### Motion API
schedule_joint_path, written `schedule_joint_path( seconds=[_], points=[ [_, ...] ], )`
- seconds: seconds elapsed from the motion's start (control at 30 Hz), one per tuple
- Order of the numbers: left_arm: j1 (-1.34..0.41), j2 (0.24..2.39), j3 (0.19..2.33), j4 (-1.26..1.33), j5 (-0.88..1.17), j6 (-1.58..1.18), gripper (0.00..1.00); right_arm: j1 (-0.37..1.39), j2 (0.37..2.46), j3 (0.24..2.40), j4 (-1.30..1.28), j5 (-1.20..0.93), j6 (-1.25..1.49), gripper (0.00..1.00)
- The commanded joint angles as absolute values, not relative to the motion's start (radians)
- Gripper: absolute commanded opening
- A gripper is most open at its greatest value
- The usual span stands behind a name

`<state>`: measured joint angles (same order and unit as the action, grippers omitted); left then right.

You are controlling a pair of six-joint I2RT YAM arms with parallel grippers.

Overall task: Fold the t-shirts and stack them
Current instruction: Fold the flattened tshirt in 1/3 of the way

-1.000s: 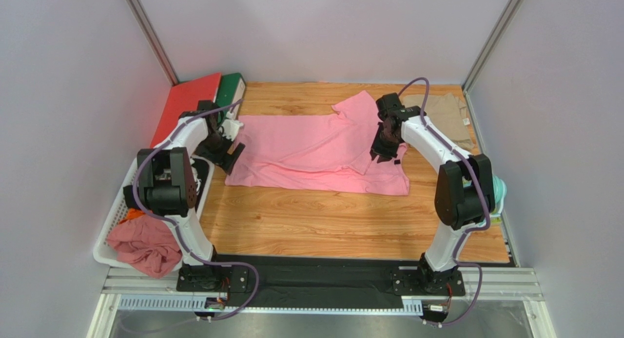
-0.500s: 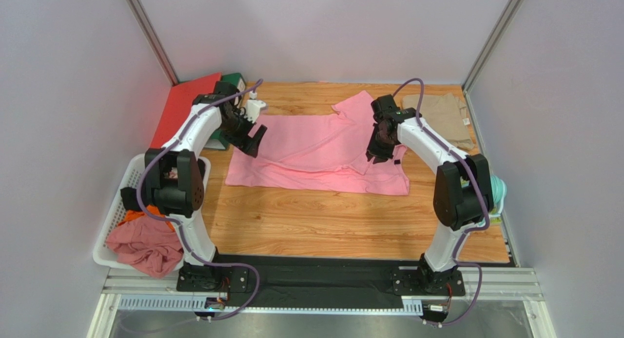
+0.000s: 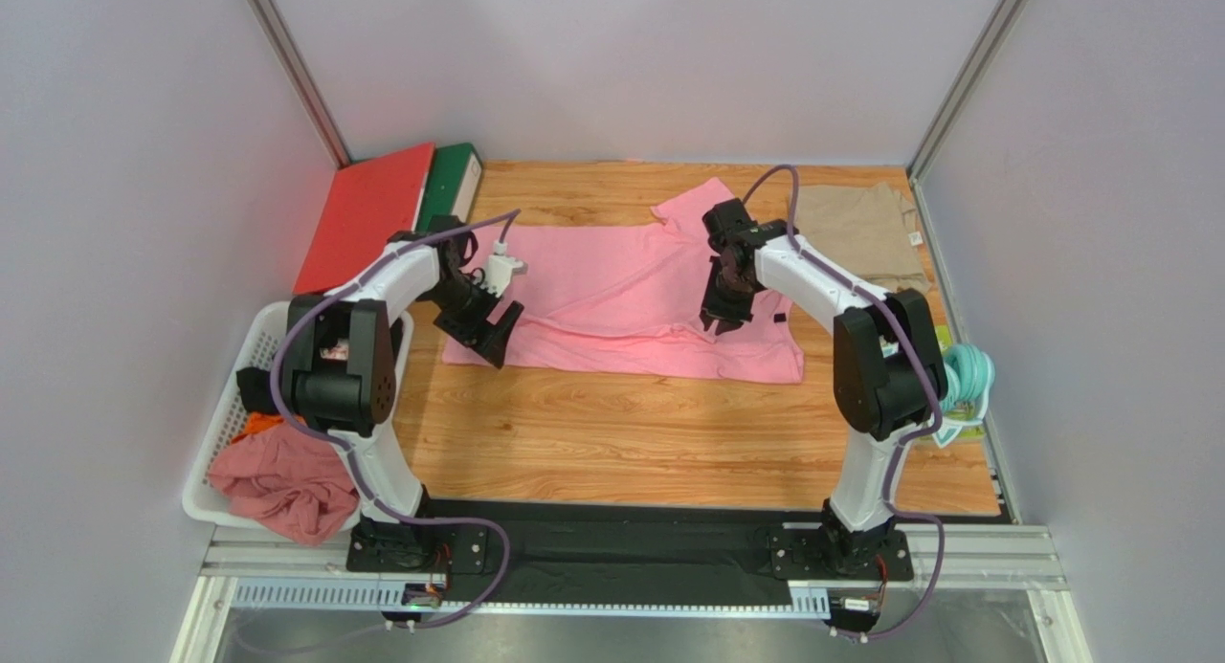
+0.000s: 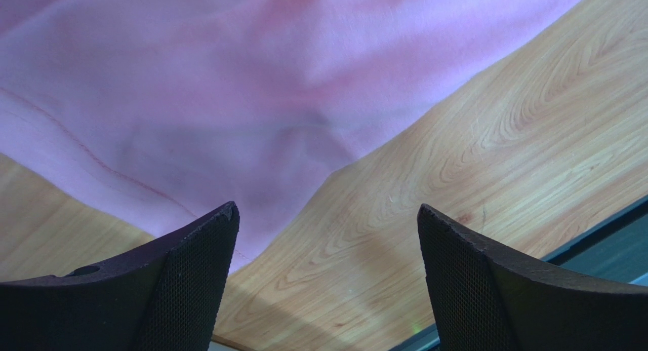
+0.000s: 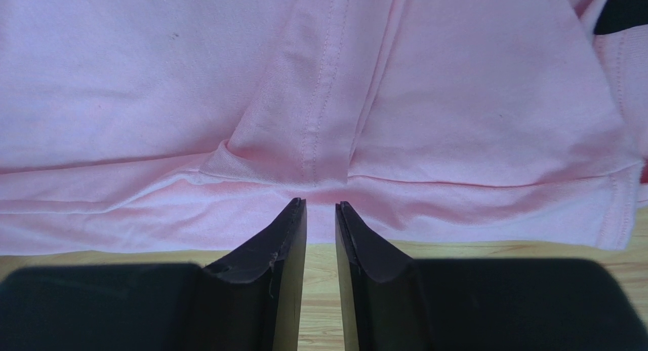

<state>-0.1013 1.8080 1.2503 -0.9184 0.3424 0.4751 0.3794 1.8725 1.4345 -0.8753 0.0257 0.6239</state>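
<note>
**Pink tee laid flat, one gripper at each end**

The light pink short-sleeved t-shirt of soft cloth (image 3: 618, 297) lies spread across the far middle of the pale wooden table (image 3: 647, 441). Its long side runs left to right, and one sleeve points toward the back wall. A khaki-beige t-shirt (image 3: 863, 221) lies flat in the far right corner of the table, near that sleeve.

The right gripper (image 3: 723, 302) is down over the right part of the pink t-shirt. In the right wrist view its two black fingers (image 5: 285, 275) are drawn close together. Only a thin slit is left between them, and cloth and wood show through it. Their tips sit at a raised crosswise crease just short of the hem. From this angle it is not clear whether the tips nip that crease or merely rest against it.

The left gripper (image 3: 486, 319) is at the pink t-shirt's near left corner. In the left wrist view its mesh-faced fingers (image 4: 190, 290) are spread wide. The corner of the pink cloth and bare wood show between them, and nothing is held.

A white plastic basket (image 3: 230, 412) sits just left of the table, beside the left arm. It holds a crumpled dusty-rose cloth (image 3: 288, 488). A flat red board (image 3: 367, 211) and a green one (image 3: 455, 180) lie side by side at the far left corner. A small teal object (image 3: 975, 376) sits at the table's right edge, next to the right arm.
</note>
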Motion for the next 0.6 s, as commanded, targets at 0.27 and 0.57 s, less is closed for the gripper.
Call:
schedule_joint_path(
  seconds=[0.27, 0.57],
  points=[
    [-0.098, 1.862, 1.33, -0.841, 0.342, 0.462, 0.92, 0.393, 1.951, 1.488, -0.845, 0.041, 0.637, 0.31],
    [-0.098, 1.867, 1.273, -0.802, 0.318, 0.465, 0.92, 0.393, 1.974, 1.468, -0.831, 0.043, 0.644, 0.3]
  ],
)
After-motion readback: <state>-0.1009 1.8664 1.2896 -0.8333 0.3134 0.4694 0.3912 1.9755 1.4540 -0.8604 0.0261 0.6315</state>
